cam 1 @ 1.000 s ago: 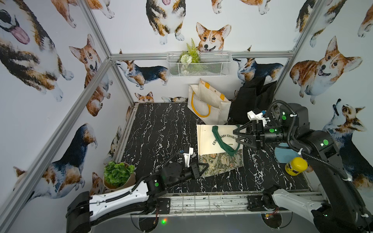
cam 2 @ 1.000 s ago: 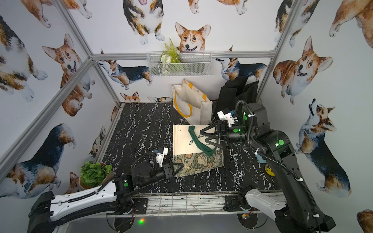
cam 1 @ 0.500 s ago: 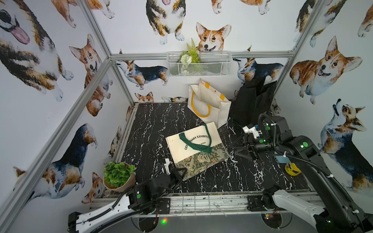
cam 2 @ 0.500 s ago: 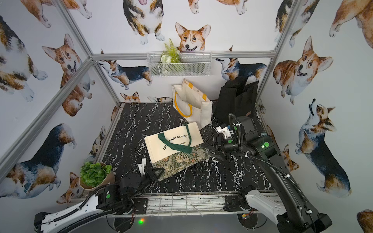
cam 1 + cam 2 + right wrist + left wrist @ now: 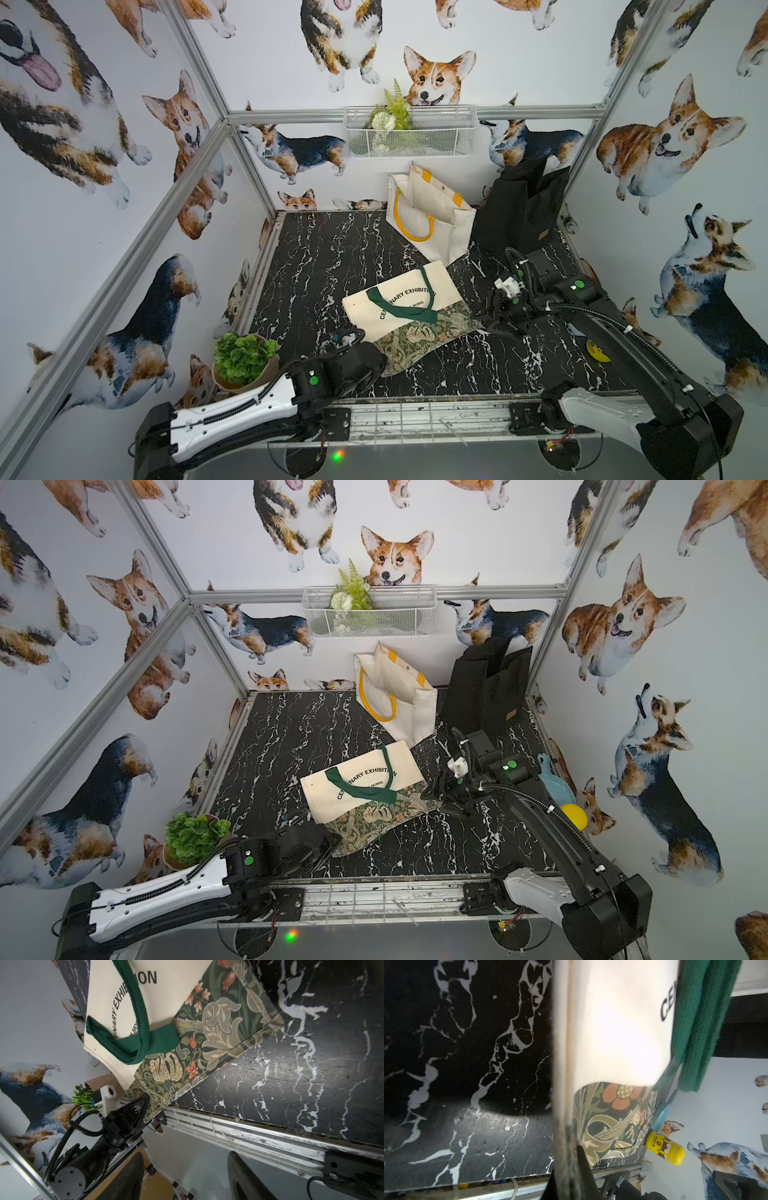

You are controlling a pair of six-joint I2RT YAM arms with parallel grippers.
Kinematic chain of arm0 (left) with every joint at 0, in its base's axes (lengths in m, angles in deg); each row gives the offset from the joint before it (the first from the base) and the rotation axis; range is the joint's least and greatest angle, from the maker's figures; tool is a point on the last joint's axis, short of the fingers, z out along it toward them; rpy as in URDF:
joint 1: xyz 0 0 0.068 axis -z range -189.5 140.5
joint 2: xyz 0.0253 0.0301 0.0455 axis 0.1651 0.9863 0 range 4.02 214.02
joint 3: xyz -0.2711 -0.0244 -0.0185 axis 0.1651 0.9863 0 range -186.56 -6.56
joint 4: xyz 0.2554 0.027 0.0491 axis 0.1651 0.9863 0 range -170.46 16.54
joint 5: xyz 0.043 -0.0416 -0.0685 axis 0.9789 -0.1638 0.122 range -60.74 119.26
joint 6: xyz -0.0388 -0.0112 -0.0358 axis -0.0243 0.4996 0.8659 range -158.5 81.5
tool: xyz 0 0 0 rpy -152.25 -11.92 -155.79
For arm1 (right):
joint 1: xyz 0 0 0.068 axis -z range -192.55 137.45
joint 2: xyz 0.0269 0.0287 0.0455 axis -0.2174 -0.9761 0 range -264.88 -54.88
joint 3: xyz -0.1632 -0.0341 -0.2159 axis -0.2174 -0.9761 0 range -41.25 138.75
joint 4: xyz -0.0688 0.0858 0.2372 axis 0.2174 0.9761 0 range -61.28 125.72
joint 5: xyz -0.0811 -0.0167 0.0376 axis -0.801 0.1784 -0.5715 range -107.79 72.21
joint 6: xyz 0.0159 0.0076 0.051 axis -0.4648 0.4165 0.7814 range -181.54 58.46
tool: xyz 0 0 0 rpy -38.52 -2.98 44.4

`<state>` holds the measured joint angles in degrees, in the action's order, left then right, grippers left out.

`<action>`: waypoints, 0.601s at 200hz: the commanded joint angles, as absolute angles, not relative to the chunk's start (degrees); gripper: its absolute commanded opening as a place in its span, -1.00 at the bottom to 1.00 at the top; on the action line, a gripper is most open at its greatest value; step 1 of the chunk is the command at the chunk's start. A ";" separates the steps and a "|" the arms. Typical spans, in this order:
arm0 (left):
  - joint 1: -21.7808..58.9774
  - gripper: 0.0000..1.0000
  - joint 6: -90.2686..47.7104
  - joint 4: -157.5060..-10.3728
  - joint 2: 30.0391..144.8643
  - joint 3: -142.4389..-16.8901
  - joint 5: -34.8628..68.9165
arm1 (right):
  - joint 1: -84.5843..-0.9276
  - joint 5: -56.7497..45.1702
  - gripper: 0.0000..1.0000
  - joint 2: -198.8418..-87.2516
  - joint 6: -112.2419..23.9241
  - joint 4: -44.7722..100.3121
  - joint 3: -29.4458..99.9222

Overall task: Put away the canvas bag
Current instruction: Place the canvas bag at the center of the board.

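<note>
Right wrist | canvas bag [image 5: 187,1028] corner in left jaws | right jaws clear

Top views: bright, even light for me; corners stretched wide.
Left wrist: I get glare whitening the canvas bag [image 5: 623,1032], near edge blurred.
Right wrist: crisp cloth, dark foreground blur.

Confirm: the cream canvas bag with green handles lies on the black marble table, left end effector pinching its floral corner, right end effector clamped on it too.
Wrong: the right end effector is open and empty, as the right wrist view shows. The left end effector pinches the floral corner of the cream canvas bag on the black marble table.
</note>
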<state>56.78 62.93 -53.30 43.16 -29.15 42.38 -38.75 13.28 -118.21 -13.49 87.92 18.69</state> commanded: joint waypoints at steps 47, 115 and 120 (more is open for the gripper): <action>56.68 -1.00 77.05 -41.64 27.90 -24.81 48.79 | -35.93 4.36 0.34 -126.73 -21.86 82.17 17.59; 56.73 -1.00 80.03 -42.00 22.54 -20.35 45.38 | -35.98 9.29 0.34 -131.38 -23.33 62.14 15.79; 56.68 -1.00 79.82 -42.70 23.18 -20.33 45.01 | -35.94 9.53 0.34 -132.08 -23.25 61.75 16.04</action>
<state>56.78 77.73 -42.87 21.45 -20.45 47.23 -36.02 7.12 -130.39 -22.23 70.74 16.11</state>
